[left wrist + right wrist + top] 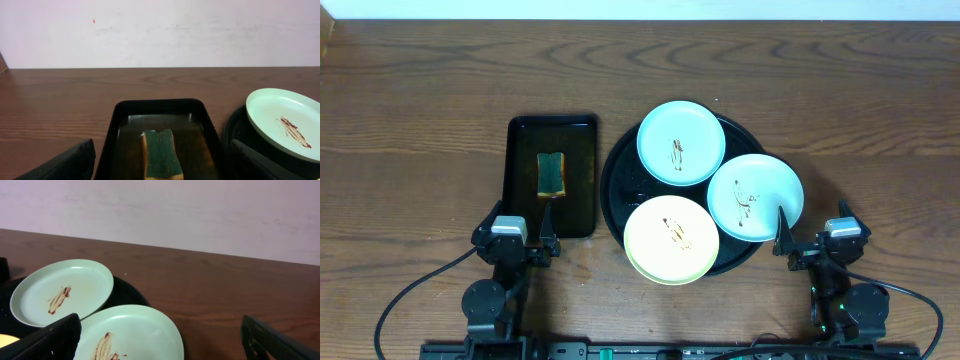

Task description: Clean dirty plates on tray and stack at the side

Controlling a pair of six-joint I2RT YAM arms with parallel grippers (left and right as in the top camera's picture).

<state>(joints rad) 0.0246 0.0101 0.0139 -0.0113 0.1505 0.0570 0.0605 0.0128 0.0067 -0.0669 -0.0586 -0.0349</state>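
Three smeared plates lie on the round black tray (pixel 616 180): a mint-blue plate (pixel 681 142) at the back, a mint-blue plate (pixel 755 196) at the right, a pale yellow plate (pixel 671 239) at the front. My left gripper (pixel 520 232) is open and empty at the near end of the sponge tray. My right gripper (pixel 812 238) is open and empty by the right plate's near edge. In the right wrist view the right plate (pixel 135 335) lies between the fingers (pixel 160 342) and the back plate (pixel 62 290) beyond. The left wrist view shows the back plate (pixel 285 125) beside my left gripper (pixel 160 167).
A rectangular black tray (pixel 552 175) left of the round tray holds a green-topped sponge (pixel 551 172), also in the left wrist view (pixel 161 152). Bare wooden table (pixel 420 120) surrounds everything. A pale wall stands behind the table.
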